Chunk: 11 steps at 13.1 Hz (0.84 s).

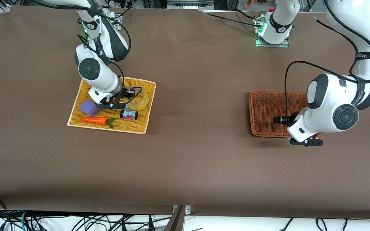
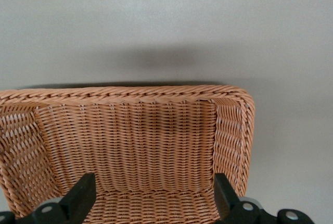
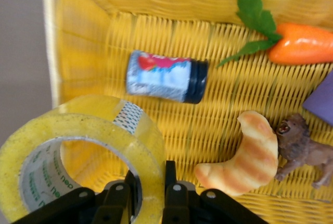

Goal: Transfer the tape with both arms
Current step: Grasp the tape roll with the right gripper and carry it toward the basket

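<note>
Clamping the tape (image 3: 83,156) wall above the yellow basket (image 1: 146,106), right gripper (image 3: 151,187) is closed; left gripper (image 2: 151,203) is held wide open, empty, over the brown basket (image 2: 130,130).

Bright, even overhead light — soft shadows, wrist views slightly blurred

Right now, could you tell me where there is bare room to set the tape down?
The brown wicker basket under the open left tool holds nothing. The yellow basket is crowded: carrot, jar, purple block, croissant, toy animal.
</note>
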{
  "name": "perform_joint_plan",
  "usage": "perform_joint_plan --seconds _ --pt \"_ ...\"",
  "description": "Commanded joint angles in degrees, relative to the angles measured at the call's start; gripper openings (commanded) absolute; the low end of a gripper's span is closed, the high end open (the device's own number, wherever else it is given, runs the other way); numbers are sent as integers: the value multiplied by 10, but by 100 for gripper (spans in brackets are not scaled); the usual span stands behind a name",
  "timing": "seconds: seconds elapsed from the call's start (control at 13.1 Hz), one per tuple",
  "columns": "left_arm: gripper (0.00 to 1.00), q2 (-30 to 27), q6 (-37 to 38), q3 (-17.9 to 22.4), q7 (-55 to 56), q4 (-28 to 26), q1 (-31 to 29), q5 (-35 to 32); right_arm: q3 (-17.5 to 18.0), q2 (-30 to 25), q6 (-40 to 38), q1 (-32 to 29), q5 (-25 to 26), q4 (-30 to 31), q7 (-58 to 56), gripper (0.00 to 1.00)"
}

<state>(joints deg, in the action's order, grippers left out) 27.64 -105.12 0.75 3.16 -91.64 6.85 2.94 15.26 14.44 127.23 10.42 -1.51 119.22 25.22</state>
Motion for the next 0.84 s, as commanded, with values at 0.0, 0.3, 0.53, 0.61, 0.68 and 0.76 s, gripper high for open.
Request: perform_joint_plan --seconds 0.0,0.3,0.53,0.61,0.68,0.76 --pt "100 0 -11 -1 6 -3 1 -5 2 25 -67 46 4 -107 40 0" --pt "100 0 -11 -1 7 -3 1 -6 1 168 -80 189 48 -291 237 0" --pt "100 -1 -11 -1 6 -3 1 -6 -1 307 -80 282 137 -434 387 0" --pt "100 -1 -11 -2 7 -3 1 -6 -4 346 -80 306 139 -478 405 0" --pt "100 -1 -11 -5 7 -3 1 -6 -15 375 -78 325 138 -514 416 0" --pt "100 -1 -11 -5 7 -3 1 -6 -20 396 -73 335 138 -535 419 0"
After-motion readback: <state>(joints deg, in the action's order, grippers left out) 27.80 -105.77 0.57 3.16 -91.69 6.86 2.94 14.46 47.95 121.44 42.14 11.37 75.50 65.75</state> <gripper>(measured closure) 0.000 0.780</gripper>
